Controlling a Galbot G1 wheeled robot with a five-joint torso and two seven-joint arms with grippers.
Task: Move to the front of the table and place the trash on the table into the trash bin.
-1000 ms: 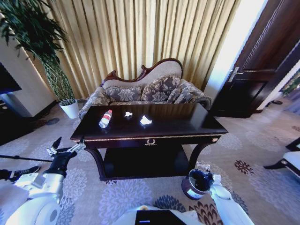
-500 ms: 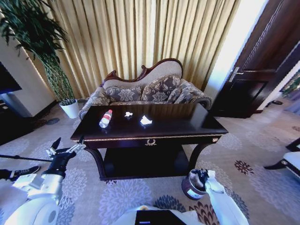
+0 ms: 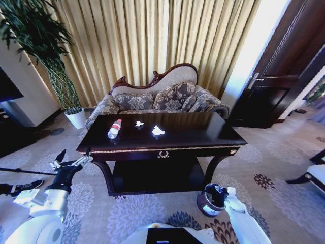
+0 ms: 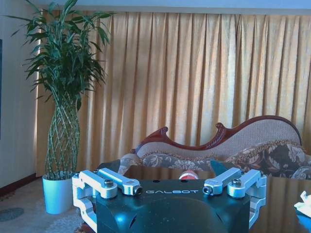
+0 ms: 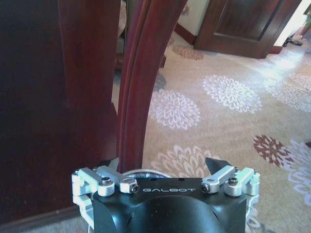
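Note:
The dark glossy table point(image 3: 203, 137) stands straight ahead, in front of a sofa. On its top lie the trash: a clear bottle with a red label point(image 3: 115, 128) at the left, and two crumpled white paper wads point(image 3: 138, 123) point(image 3: 158, 131) near the middle. The trash bin point(image 3: 206, 204) stands on the carpet by the table's front right leg. My right gripper point(image 3: 220, 191) hangs open and empty just over the bin, facing the table leg point(image 5: 138, 87). Left of the table, above the level of its top, my left gripper point(image 3: 71, 159) is open and empty. Ahead of it the bottle's red end point(image 4: 187, 175) shows.
A patterned sofa point(image 3: 157, 99) sits behind the table before gold curtains. At the back left stands a tall plant in a white pot point(image 3: 77, 118). A dark door point(image 3: 277, 76) is at the right and a chair edge point(image 3: 315, 173) at the far right. Open carpet surrounds the table.
My right gripper has shifted slightly back and forth above the bin. The left arm, the table and the trash on it have not moved.

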